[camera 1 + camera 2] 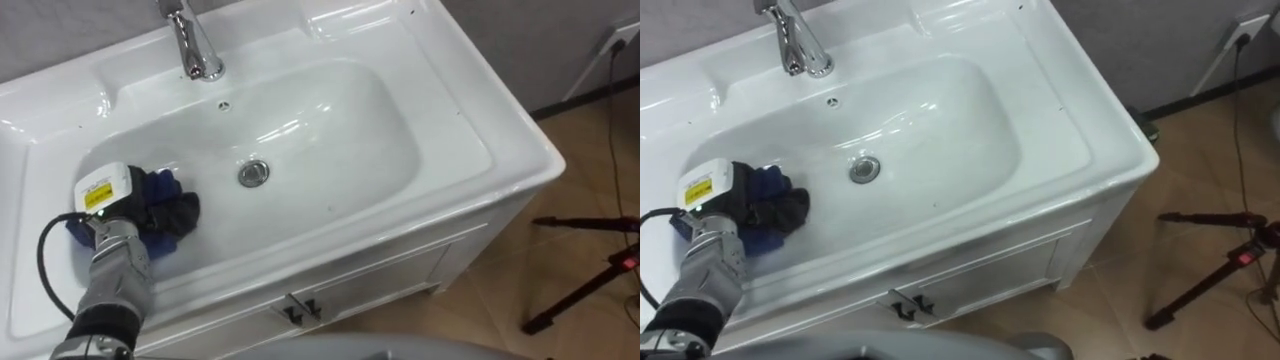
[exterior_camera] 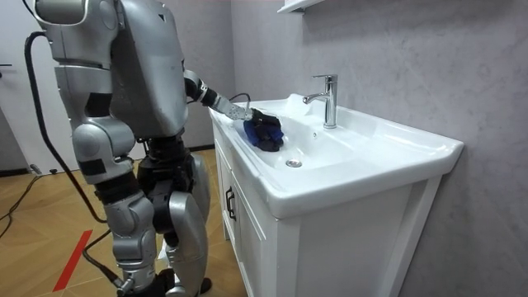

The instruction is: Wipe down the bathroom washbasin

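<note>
Nearest the robot, below the front rim, is the white cabinet (image 1: 385, 278) with a pair of small dark handles (image 1: 300, 311) where its doors meet. The robot stands upright, close against this front, in the room view.

Just past the rim, the left hand (image 1: 165, 213) reaches down into the left end of the basin (image 1: 330, 130). Its dark fingers are curled round a blue cloth (image 1: 158, 183) and press it against the sloping inner wall on that side. Blue folds show both beyond the fingers and under the wrist. A yellow sticker on the back of the hand carries print too small to read.

To the right of the cloth, near but apart from it, the round metal drain (image 1: 254, 173) sits at the bottom of the bowl. Farther back, a small overflow hole (image 1: 223, 104) marks the rear wall of the bowl. Above it, the chrome faucet (image 1: 190, 45) stands upright on the back ledge, against a grey wall (image 2: 396, 49).

Nothing lies between the hand and the rest of the bowl.

Off to the right, on the wooden floor (image 1: 500, 300), are the black legs of a tripod (image 1: 590, 290) with a small red light on it. A thin dark cable (image 1: 612, 110) runs up to a white wall socket (image 1: 622, 38) at the far corner.
</note>
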Motion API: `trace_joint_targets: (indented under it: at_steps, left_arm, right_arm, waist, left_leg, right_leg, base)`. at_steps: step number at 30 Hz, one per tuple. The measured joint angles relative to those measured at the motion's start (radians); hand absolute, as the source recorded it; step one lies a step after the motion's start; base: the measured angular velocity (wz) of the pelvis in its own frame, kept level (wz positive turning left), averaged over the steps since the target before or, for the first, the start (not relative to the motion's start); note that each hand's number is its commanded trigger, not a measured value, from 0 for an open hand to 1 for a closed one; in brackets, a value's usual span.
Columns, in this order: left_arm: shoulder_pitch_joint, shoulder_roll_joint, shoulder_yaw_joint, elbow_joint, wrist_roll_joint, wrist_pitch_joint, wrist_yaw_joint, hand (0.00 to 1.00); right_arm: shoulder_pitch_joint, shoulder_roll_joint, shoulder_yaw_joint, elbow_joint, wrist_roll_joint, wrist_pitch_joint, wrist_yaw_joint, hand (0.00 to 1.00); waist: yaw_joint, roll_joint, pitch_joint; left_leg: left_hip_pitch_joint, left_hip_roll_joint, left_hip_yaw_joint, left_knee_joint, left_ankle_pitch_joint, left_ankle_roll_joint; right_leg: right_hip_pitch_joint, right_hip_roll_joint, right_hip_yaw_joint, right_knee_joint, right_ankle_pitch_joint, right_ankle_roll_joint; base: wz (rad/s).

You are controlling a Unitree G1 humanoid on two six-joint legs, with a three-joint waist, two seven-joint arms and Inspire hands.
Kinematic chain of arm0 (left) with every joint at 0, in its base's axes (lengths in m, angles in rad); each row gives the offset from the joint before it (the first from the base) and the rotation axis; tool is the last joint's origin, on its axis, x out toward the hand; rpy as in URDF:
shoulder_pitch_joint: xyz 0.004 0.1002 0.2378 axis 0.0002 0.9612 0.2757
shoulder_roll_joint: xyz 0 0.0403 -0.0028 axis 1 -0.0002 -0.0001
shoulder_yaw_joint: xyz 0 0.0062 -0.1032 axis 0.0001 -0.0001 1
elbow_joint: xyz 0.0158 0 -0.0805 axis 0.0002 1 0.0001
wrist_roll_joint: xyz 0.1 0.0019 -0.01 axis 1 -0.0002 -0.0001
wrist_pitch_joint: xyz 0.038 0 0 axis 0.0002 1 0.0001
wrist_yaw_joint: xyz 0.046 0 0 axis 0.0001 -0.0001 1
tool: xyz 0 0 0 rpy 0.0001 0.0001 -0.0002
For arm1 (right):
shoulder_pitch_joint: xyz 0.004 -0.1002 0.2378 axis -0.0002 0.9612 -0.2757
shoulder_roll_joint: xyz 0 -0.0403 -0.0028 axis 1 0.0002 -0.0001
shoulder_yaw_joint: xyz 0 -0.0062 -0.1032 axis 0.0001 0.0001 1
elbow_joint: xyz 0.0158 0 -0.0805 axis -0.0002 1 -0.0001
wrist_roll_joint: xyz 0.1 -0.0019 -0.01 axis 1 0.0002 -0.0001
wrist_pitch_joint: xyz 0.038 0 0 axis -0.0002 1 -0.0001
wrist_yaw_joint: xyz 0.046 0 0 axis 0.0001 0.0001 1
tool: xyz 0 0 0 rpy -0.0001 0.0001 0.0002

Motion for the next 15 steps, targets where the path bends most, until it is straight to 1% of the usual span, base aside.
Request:
trace_joint_targets:
  at_steps: [2,3,4,5,6,8,10,11,12,13,14,15]
  left_arm:
    - [-0.044,-0.009,-0.041,0.024,0.000,0.014,-0.013,1.00]
    - [-0.053,-0.011,-0.049,0.029,-0.002,0.017,-0.014,1.00]
    - [-0.071,-0.022,-0.058,0.038,-0.003,0.024,-0.015,1.00]
    - [-0.091,-0.040,-0.064,0.048,-0.010,0.036,-0.016,1.00]
    - [-0.103,-0.048,-0.069,0.054,-0.018,0.043,-0.016,1.00]
    - [-0.151,-0.081,-0.097,0.080,-0.074,0.056,-0.015,1.00]
    - [-0.171,-0.097,-0.101,0.091,-0.124,0.057,-0.013,1.00]
    - [-0.178,-0.098,-0.120,0.091,-0.167,0.057,-0.005,1.00]
    - [-0.186,-0.100,-0.126,0.091,-0.191,0.057,-0.005,1.00]
    - [-0.204,-0.109,-0.132,0.093,-0.235,0.058,-0.005,1.00]
    - [-0.216,-0.123,-0.133,0.095,-0.271,0.059,-0.005,1.00]
    - [-0.222,-0.130,-0.134,0.095,-0.286,0.058,-0.005,1.00]
  right_arm:
    - [-0.012,0.005,0.009,0.015,0.007,-0.009,-0.002,0.00]
    - [-0.020,0.006,0.009,0.027,0.008,-0.010,-0.002,0.00]
    - [-0.032,0.009,0.011,0.038,0.013,-0.011,-0.003,0.00]
    - [-0.036,0.014,0.013,0.038,0.034,-0.009,-0.010,0.00]
    - [-0.036,0.016,0.019,0.038,0.040,-0.007,-0.015,0.00]
    - [-0.039,0.026,0.056,0.043,0.073,-0.006,-0.021,0.00]
    - [-0.054,0.038,0.066,0.067,0.081,-0.006,-0.020,0.00]
    - [-0.067,0.045,0.068,0.075,0.093,-0.005,-0.021,0.00]
    - [-0.072,0.048,0.069,0.079,0.106,-0.005,-0.022,0.00]
    - [-0.082,0.054,0.068,0.088,0.121,-0.005,-0.022,0.00]
    - [-0.087,0.064,0.072,0.088,0.143,-0.004,-0.022,0.00]
    - [-0.087,0.068,0.080,0.086,0.153,-0.005,-0.021,0.00]
  waist:
    - [-0.008,-0.014,0.0105]
    - [-0.013,-0.018,0.0129]
    - [-0.021,-0.026,0.0176]
    - [-0.023,-0.032,0.0182]
    - [-0.023,-0.035,0.0172]
    - [-0.026,-0.045,0.0183]
    - [-0.028,-0.054,0.0175]
    - [-0.036,-0.055,0.0173]
    - [-0.046,-0.055,0.0172]
    - [-0.062,-0.056,0.0179]
    - [-0.066,-0.061,0.0165]
    - [-0.067,-0.064,0.0153]
  left_leg:
    - [-0.001,-0.001,0.005,0.000,0.002,-0.003]
    - [-0.001,-0.002,0.005,0.000,0.003,-0.004]
    - [-0.001,-0.003,0.008,0.000,0.003,-0.004]
    - [-0.004,-0.005,0.017,0.000,0.003,-0.004]
    - [-0.005,-0.006,0.022,0.000,0.003,-0.004]
    - [-0.006,-0.009,0.028,-0.002,0.003,-0.004]
    - [-0.005,-0.011,0.037,-0.002,0.003,-0.004]
    - [-0.011,-0.012,0.050,-0.001,0.003,-0.004]
    - [-0.017,-0.013,0.052,-0.001,0.003,-0.004]
    - [-0.024,-0.014,0.055,-0.002,0.003,-0.004]
    - [-0.027,-0.015,0.056,-0.002,0.003,-0.004]
    - [-0.029,-0.015,0.059,-0.002,0.003,-0.004]
  right_leg:
    - [-0.001,0.000,0.001,0.002,-0.004,0.004]
    - [-0.001,-0.001,0.001,0.004,-0.005,0.005]
    - [-0.001,-0.003,0.001,0.004,-0.006,0.007]
    - [-0.005,-0.005,0.001,0.006,-0.006,0.008]
    - [-0.011,-0.006,0.003,0.011,-0.007,0.009]
    - [-0.019,-0.010,0.005,0.016,-0.007,0.012]
    - [-0.022,-0.010,0.015,0.016,-0.007,0.014]
    - [-0.029,-0.011,0.018,0.016,-0.005,0.016]
    - [-0.032,-0.010,0.014,0.016,-0.005,0.017]
    - [-0.036,-0.010,0.005,0.015,-0.004,0.019]
    - [-0.040,-0.011,0.005,0.016,-0.003,0.020]
    - [-0.044,-0.012,0.007,0.017,-0.003,0.021]
  base:
    - [0.12]
    - [0.05]
    - [0.00]
    - [0.00]
    - [-0.06]
    - [-0.05]
    - [-0.10]
    - [-0.07]
    - [0.12]
    - [0.17]
    - [0.10]
    - [0.00]
